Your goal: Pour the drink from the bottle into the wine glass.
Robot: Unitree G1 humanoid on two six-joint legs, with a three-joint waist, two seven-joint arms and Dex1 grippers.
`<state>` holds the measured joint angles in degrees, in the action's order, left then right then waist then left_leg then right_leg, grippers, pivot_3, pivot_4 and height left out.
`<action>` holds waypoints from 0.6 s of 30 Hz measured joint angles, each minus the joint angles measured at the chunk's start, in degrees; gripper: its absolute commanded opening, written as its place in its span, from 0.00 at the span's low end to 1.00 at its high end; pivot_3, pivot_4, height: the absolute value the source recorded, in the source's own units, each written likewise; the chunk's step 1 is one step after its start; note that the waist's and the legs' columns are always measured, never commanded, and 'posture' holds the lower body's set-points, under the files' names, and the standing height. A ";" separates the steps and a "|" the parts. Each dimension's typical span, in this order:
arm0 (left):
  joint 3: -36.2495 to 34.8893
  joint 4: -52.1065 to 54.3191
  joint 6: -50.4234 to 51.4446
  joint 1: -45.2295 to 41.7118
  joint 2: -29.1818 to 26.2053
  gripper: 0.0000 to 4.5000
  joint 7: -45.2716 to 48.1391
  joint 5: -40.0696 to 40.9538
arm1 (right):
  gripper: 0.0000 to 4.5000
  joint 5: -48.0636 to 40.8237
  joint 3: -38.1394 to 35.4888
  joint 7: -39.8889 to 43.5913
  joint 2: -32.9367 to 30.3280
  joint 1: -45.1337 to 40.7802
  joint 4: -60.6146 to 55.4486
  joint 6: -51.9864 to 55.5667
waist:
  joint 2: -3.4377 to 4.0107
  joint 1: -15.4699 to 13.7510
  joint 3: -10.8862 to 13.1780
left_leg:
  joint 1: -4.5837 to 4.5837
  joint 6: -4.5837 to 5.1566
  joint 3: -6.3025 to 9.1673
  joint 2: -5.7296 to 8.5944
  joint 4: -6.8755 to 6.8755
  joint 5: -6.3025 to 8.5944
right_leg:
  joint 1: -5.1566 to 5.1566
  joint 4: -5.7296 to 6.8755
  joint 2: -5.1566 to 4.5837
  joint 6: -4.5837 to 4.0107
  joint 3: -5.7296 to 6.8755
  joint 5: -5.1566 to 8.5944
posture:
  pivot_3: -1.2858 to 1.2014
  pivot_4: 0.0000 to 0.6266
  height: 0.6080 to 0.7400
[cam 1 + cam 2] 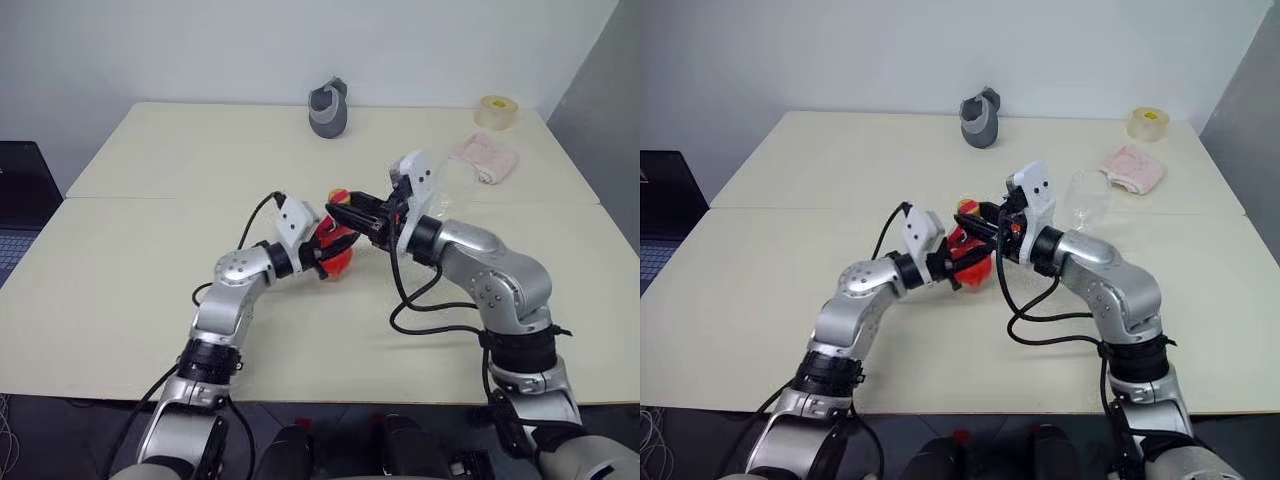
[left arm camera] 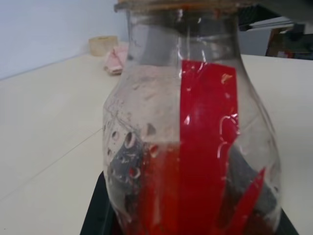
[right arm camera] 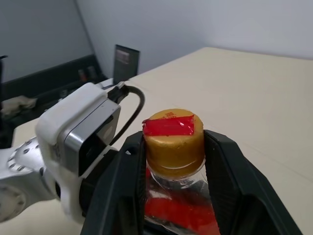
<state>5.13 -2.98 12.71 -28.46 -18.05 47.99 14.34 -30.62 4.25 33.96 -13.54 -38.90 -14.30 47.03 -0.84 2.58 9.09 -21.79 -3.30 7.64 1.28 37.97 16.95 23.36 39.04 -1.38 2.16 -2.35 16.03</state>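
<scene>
Across the middle of the frame lies the pale tabletop (image 1: pixel 150 290), and both arms meet above its centre. The left end effector (image 1: pixel 335 250) is closed around the body of the bottle (image 1: pixel 338 252) and holds it upright, a little off the surface as far as I can judge; this keeps the bottle steady for the other arm. The right end effector (image 3: pixel 176 147) comes from the right side, and its two black fingers (image 3: pixel 128 166) press on both sides of the yellow-and-red cap (image 3: pixel 172 132). I judge that the cap must be unscrewed before pouring is possible, so the two grips work against each other.

The wine glass (image 1: pixel 1090 200) stands right of centre, behind the right wrist, empty and near enough to reach. The drink (image 2: pixel 205 196) sits low inside the bottle. A grey shoe (image 1: pixel 328 108) stands at the upper centre, a pink cloth (image 1: pixel 486 158) and a tape roll (image 1: pixel 496 110) at the upper right, all well apart from the work.
</scene>
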 measured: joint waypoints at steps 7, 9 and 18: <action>-2.46 13.16 7.25 6.64 -6.62 0.30 3.30 7.78 | 0.30 -2.19 1.33 17.03 -2.25 -4.80 6.75 -3.17 | 0.09 0.53 0.06 | 0.01 0.04 0.02 -0.03 -0.01 0.02 | -0.01 -0.01 0.02 0.00 0.01 0.00 | 0.52 0.24 1.00; -2.98 16.10 9.47 8.01 -7.78 0.30 3.43 9.76 | 0.30 -2.26 1.57 20.43 -2.28 -5.71 8.06 -3.78 | 0.10 0.50 0.06 | 0.01 0.04 0.03 -0.03 -0.01 0.03 | -0.02 -0.01 0.01 0.00 0.02 0.00 | 0.52 0.24 1.00; -2.79 19.71 12.36 8.36 -9.26 0.30 3.93 13.60 | 0.52 -2.83 1.56 26.88 -2.60 -7.77 10.03 -4.86 | 0.11 0.37 0.07 | 0.01 0.02 0.02 -0.03 -0.01 0.01 | -0.03 -0.02 0.00 0.00 0.02 0.00 | 0.52 0.24 1.00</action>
<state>2.34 16.73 25.07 -20.10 -27.31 51.91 27.94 -33.44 5.81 60.84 -16.14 -46.67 -4.27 42.17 -0.74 2.95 9.16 -21.77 -3.28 7.67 1.25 37.96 16.96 23.33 39.02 -1.38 2.16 -2.33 16.03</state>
